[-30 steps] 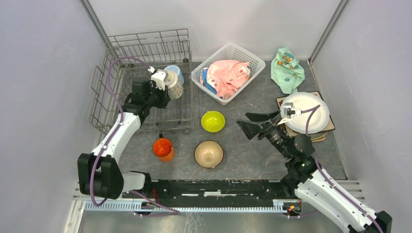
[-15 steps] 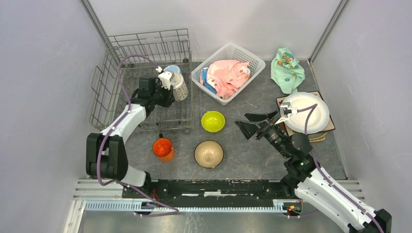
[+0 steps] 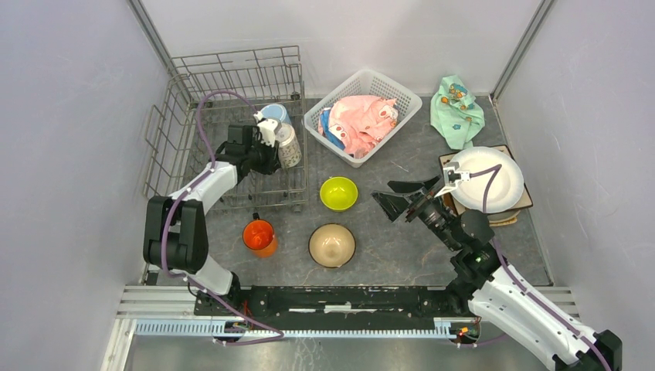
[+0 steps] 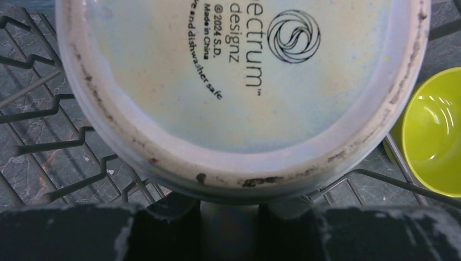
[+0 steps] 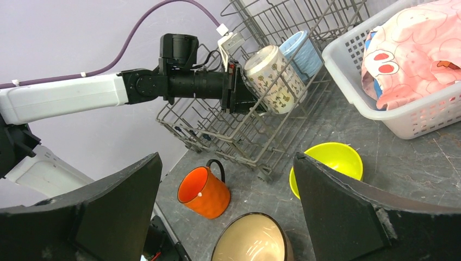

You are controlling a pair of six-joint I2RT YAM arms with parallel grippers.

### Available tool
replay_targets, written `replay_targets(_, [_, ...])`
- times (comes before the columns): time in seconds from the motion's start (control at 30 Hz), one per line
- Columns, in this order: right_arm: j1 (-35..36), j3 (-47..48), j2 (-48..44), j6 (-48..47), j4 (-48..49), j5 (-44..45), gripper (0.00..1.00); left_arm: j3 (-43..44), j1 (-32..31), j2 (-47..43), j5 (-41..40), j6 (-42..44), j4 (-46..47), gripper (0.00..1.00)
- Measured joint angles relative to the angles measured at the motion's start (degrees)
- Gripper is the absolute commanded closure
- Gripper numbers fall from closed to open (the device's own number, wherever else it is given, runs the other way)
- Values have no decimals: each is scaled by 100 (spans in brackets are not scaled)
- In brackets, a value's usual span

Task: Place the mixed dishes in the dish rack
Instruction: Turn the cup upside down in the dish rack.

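Counter: we see a grey stone-look counter with pale walls around it.
Done: the light-blue mug sits in the dish rack.
In hand: the white patterned mug is tipped sideways over the rack's right side, beside the blue one.
Remaining: orange mug, lime-green bowl, tan bowl and white plate, all outside the rack.
Left arm: it reaches into the rack, with the left pincer pinching the patterned mug.
Right arm: the right pincer is spread wide, hovering near the lime-green bowl.
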Motion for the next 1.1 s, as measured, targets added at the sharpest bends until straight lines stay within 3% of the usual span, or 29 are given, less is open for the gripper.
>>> replay_targets(0.37, [0,0,-127,-2,-4,9,2,-2,-4,76,-7,-2,76,98])
replay_targets(0.8, [0,0,-212,-46,-50,26,2,-2,-17,-90,-173,-13,94,98])
replay_targets(1.1, [0,-2,-166,-44,-37,61,2,568,-44,-236,-313,-11,-271,98])
